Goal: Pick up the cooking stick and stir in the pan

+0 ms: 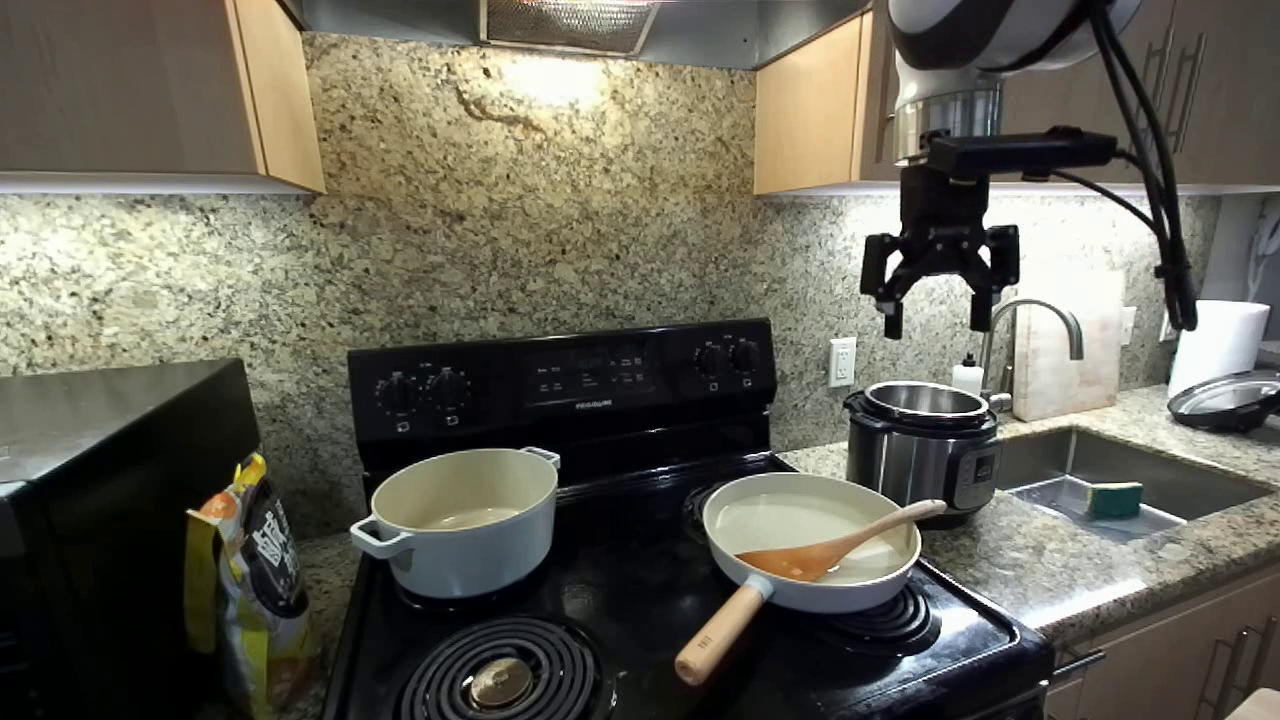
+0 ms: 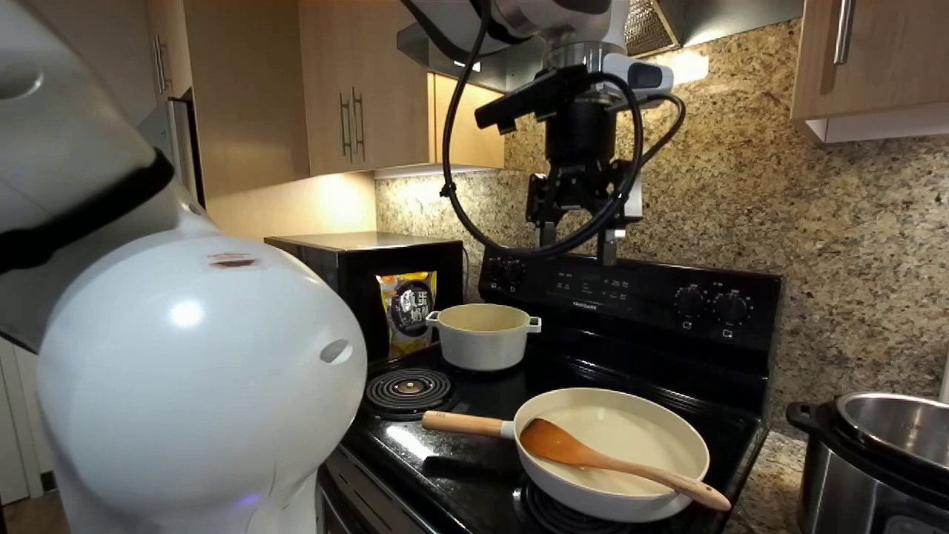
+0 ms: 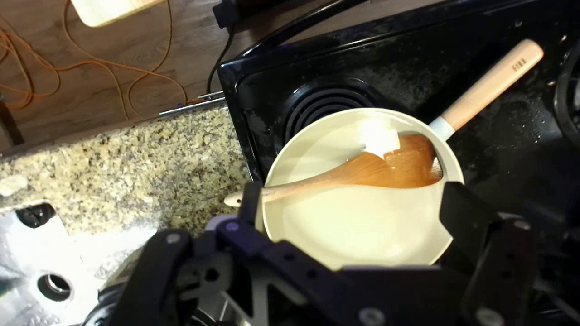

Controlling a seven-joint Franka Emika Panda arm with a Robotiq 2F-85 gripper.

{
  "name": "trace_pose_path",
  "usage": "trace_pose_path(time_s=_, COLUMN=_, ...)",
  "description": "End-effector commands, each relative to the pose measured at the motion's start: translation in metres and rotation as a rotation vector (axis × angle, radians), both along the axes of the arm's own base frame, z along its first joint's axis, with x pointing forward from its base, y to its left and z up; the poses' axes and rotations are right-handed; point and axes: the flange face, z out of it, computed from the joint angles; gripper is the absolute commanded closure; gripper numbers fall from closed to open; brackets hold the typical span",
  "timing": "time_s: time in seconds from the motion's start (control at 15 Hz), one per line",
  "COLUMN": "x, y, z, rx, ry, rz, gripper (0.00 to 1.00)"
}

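Left to right from where I stand: black box at far left; bag upright just beside it, left of the stove's left edge; whether the two touch, I cannot tell. On the stove, pot at the back left corner, upright, open-topped, two side handles; coil exposed in front of it, toward the front left corner. Pan sits on the stove's right half, over a second coil near the front right corner; its pale handle points toward the front edge and inward, to the left. Spatula lies in the pan: blade low against the wall beside the handle joint, shaft slanting up across the pan, tip out past the rim on the side of the stove's right edge. Gripper hangs from the arm, pointing down, well above the pan. State: released, jaws spread wide. In the wrist view one jaw crosses the tip of the spatula; both exterior views show them well apart. Right of the stove's right edge, cooker on the counter, open at top, near the sink's left edge. Sponge in the sink; faucet arches at its back edge. Board upright behind that edge. Roll farthest right, toward the counter's back edge; lid just in front.
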Motion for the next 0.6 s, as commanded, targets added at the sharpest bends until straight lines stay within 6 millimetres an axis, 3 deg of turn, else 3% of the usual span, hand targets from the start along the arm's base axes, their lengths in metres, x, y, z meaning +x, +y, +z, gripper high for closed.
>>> trace_pose_path(time_s=0.0, x=-0.014, y=-0.024, z=-0.035, rx=0.069, ry=-0.028, rz=-0.186, gripper=0.00)
trace_pose_path(time_s=0.4, x=-0.053, y=-0.069, z=-0.075, rx=0.193, ry=-0.034, rz=-0.458, gripper=0.00)
trace_pose_path(time_s=0.47, x=-0.037, y=-0.065, z=-0.070, rx=0.150, ry=-0.003, rz=-0.373, gripper=0.00)
trace_pose_path(time_s=0.53, x=-0.043, y=-0.071, z=-0.074, rx=0.166, ry=-0.003, rz=-0.401, gripper=0.00)
